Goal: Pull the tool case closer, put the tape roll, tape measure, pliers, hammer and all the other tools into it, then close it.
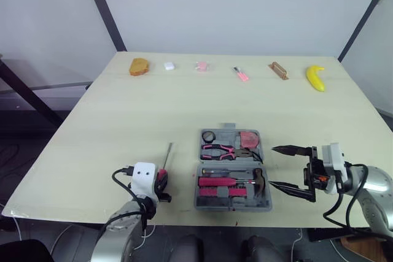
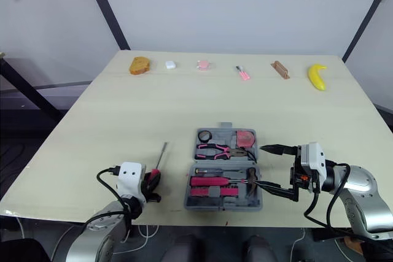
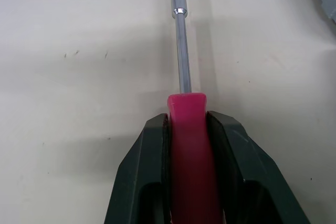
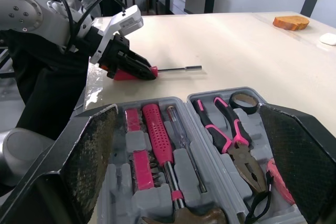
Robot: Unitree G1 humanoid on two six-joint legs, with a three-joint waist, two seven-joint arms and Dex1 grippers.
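Observation:
The grey tool case (image 1: 228,128) lies open near the table's front edge. It holds a black tape roll (image 1: 209,136), a pink tape measure (image 1: 249,139), pink-handled pliers (image 1: 219,150) and a hammer (image 1: 236,181). Left of the case, my left gripper (image 3: 191,124) is shut on the pink handle of a screwdriver (image 1: 167,154). Its steel shaft (image 3: 182,51) points away from me, low over the table. My right gripper (image 1: 272,166) stands open just right of the case, its pads (image 4: 89,156) spread wide towards the case with nothing between them.
A row of items lies along the table's far edge: a piece of bread (image 1: 139,66), a white object (image 1: 169,65), a pink packet (image 1: 201,65), a small pink tool (image 1: 241,75), a wooden block (image 1: 278,70) and a banana (image 1: 315,78).

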